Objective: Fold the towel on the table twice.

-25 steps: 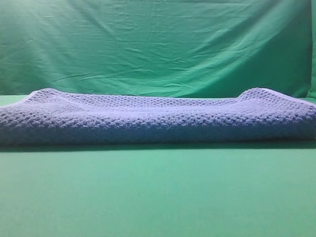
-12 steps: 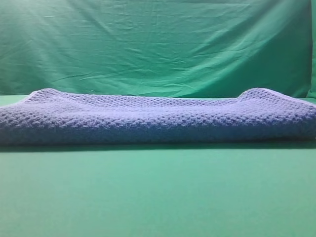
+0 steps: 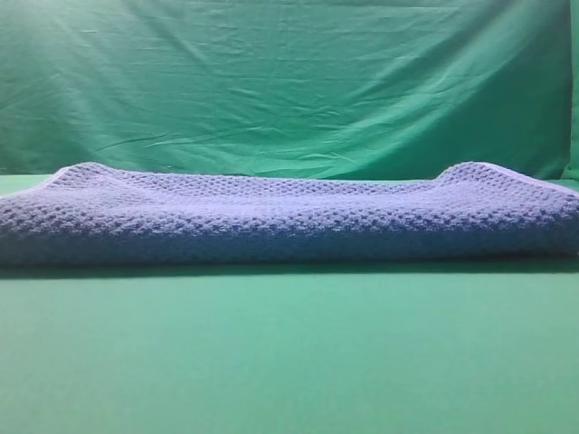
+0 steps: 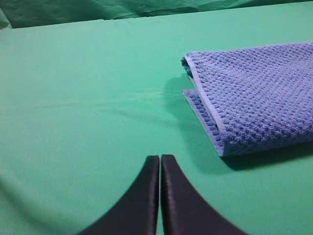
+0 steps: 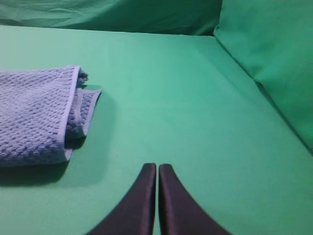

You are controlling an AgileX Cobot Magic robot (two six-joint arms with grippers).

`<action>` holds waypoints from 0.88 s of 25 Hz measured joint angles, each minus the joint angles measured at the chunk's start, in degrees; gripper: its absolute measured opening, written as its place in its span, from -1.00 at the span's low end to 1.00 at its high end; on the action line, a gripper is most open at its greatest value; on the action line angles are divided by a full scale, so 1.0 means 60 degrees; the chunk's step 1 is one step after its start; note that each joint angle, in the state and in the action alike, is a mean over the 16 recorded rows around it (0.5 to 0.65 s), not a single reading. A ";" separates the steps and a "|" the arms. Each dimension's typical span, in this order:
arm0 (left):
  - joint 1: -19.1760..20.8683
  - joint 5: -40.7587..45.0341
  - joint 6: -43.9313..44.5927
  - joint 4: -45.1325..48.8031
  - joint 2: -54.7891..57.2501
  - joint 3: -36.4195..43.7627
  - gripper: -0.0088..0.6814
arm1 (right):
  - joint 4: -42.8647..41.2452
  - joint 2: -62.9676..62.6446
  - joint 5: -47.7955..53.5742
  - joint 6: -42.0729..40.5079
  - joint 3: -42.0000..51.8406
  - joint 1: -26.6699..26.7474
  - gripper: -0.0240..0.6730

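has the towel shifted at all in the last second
No. The towel keeps the same outline against the backdrop creases in the exterior high view.

I can't read any text, label, brand or number from here: nothing legible on the towel [image 3: 289,217] (its hem looks plain) or the desk [image 3: 289,353].

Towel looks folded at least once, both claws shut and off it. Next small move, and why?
Probably open the left claw and ease it toward the towel's near corner. Its ends show stacked layers in both wrist views, so at least one fold is in. Both claws, the right claw included, hang shut over bare table, beside the towel and holding nothing.
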 joint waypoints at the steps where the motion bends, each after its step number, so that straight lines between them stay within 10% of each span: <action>1: 0.0011 0.0000 0.0000 -0.0005 0.0000 0.0000 -0.97 | 0.0000 -0.0015 0.0000 0.0000 0.0000 -0.0094 -0.93; 22: 0.0017 0.0000 0.0012 -0.0049 0.0000 0.0000 -0.97 | 0.0000 -0.0026 0.0000 0.0000 0.0000 -0.0287 -0.93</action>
